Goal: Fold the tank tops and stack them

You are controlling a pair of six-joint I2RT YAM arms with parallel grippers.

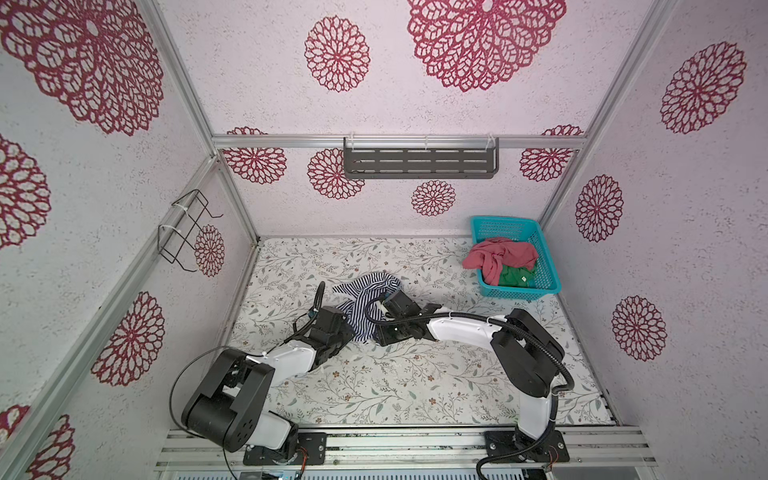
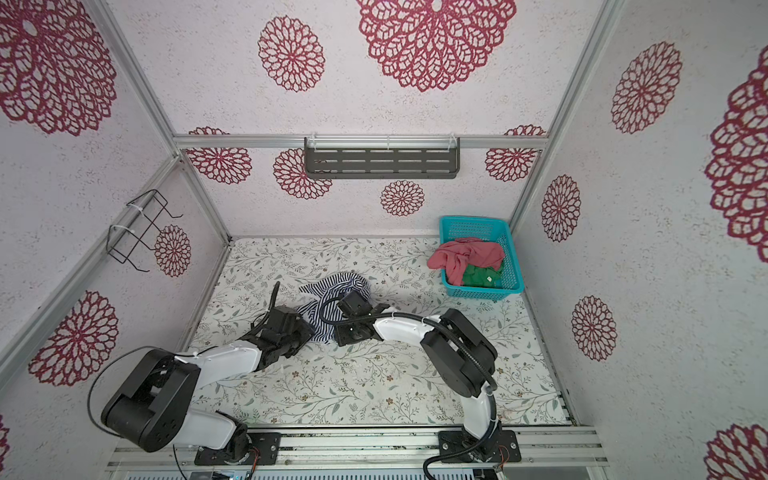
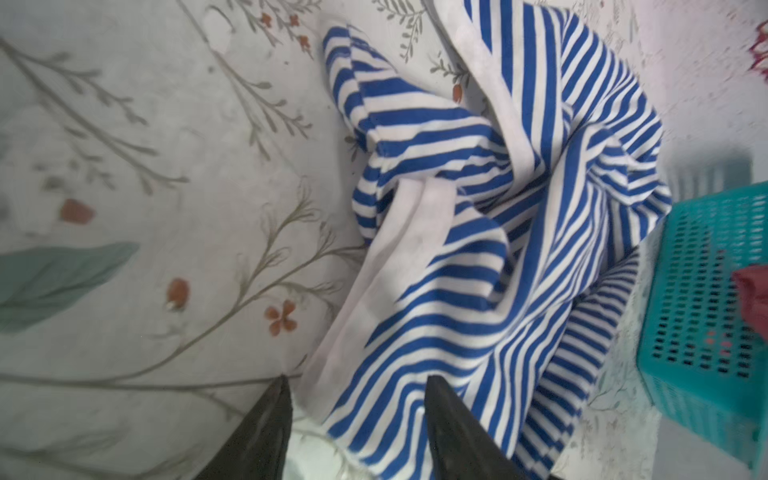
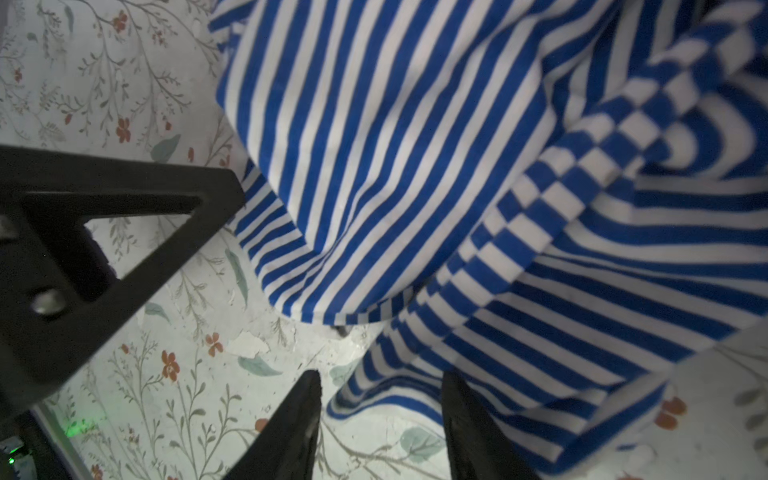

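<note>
Striped top [image 1: 360, 289] [image 2: 332, 286]: navy-white stripes, white trim, unfolded, crumpled in loose heap on worktop [image 1: 415, 374], centre of frame in both top views. Pink top [image 1: 505, 254]: bunched, draped over left rim of basket [image 1: 498, 218], right of frame. Green top [image 1: 515, 276]: wadded inside basket, partly covered by pink top.

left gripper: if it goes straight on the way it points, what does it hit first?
The striped tank top. Its white-trimmed edge already lies between the fingers of the left gripper in the wrist view, so it would likely meet cloth almost at once. Exact depth is unclear.
</note>
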